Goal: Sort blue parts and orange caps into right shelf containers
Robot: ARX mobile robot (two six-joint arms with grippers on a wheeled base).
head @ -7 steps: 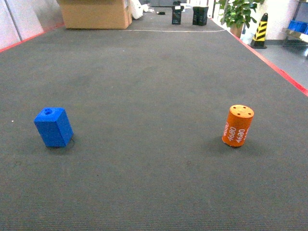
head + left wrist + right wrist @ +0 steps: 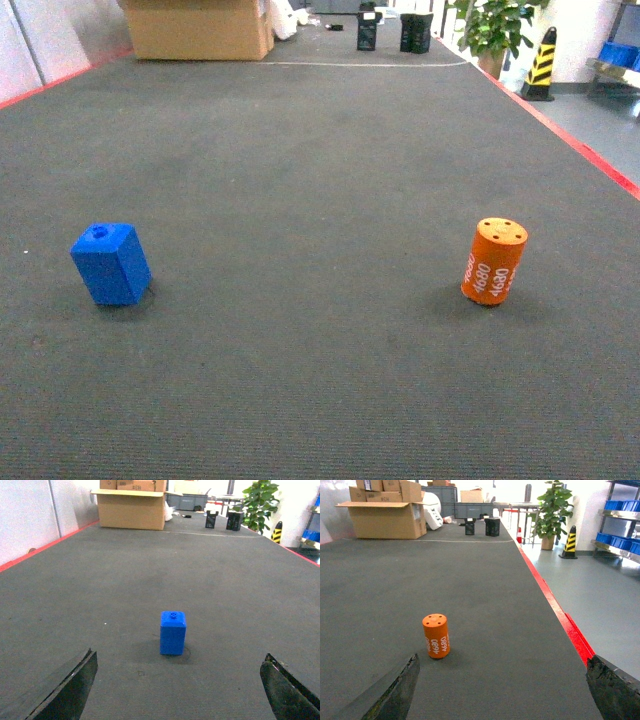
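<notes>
A blue part (image 2: 111,264) stands upright on the dark carpet at the left, and an orange cap (image 2: 494,262) marked "4680" stands at the right. Neither gripper shows in the head view. In the left wrist view the blue part (image 2: 173,632) is ahead, just beyond my open left gripper (image 2: 180,659) and centred between its tips. In the right wrist view the orange cap (image 2: 436,635) stands ahead and to the left of my open right gripper (image 2: 503,659), close to the left fingertip (image 2: 412,662). Blue shelf containers (image 2: 620,505) sit on a far-right rack.
A red strip (image 2: 555,605) borders the carpet on the right, with grey floor beyond. A cardboard box (image 2: 198,28) stands at the far end, with two small black boxes (image 2: 400,32) near it. A potted plant (image 2: 495,30) and a yellow-black cone (image 2: 542,62) stand far right.
</notes>
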